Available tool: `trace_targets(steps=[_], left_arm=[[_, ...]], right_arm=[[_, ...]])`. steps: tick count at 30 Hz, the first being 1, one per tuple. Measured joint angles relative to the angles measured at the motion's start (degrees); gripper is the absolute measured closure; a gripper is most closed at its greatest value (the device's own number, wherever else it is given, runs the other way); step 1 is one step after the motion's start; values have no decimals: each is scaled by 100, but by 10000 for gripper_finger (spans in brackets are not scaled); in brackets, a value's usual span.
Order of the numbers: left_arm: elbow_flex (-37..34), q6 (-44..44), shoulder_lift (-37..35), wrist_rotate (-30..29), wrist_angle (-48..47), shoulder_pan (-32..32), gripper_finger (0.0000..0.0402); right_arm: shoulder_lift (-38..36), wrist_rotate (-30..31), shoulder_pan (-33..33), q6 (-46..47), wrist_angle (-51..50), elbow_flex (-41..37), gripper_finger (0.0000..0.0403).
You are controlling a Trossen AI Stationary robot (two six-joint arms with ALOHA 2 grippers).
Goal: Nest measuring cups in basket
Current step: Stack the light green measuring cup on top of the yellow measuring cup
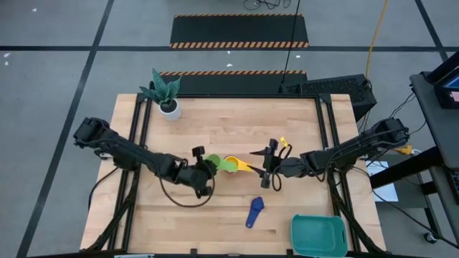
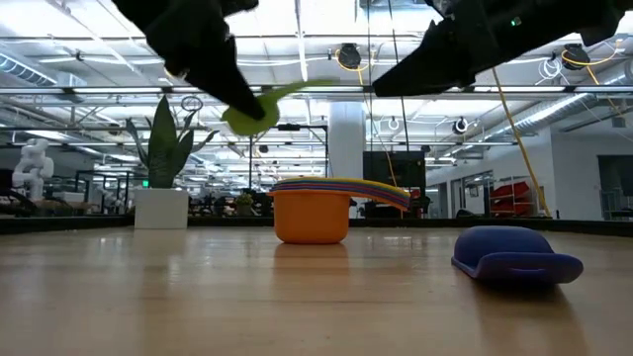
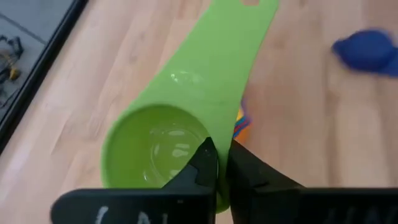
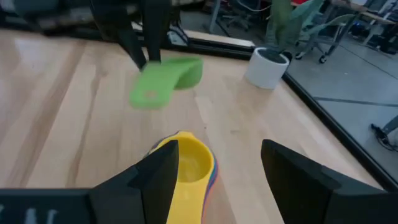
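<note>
Green cup (image 3: 168, 140) hangs above the table, pinched at its rim by the left gripper (image 3: 217, 165), jaws clamped on it, handle pointing toward the stack (image 1: 233, 164), likely for nesting. Right gripper (image 4: 214, 171) hovers over the stack, jaws apart. Stack is orange below, yellow on top. Blue cup (image 1: 254, 211) lies alone; basket (image 1: 319, 235) waits at the table's corner.
</note>
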Motion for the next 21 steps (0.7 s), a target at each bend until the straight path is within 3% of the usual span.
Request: trace_targets(steps=[7,16,21], left_arm=[[-16,-143,102,16,-117,289,392],[-11,-534,92,19,699,379,389],[-11,-867,105,122,1017,353,392]], right_arm=[[2,161,7,152,-64,251,176],[487,297,7,151,-224,604,136],[212,347,4,15,-980,656,131]])
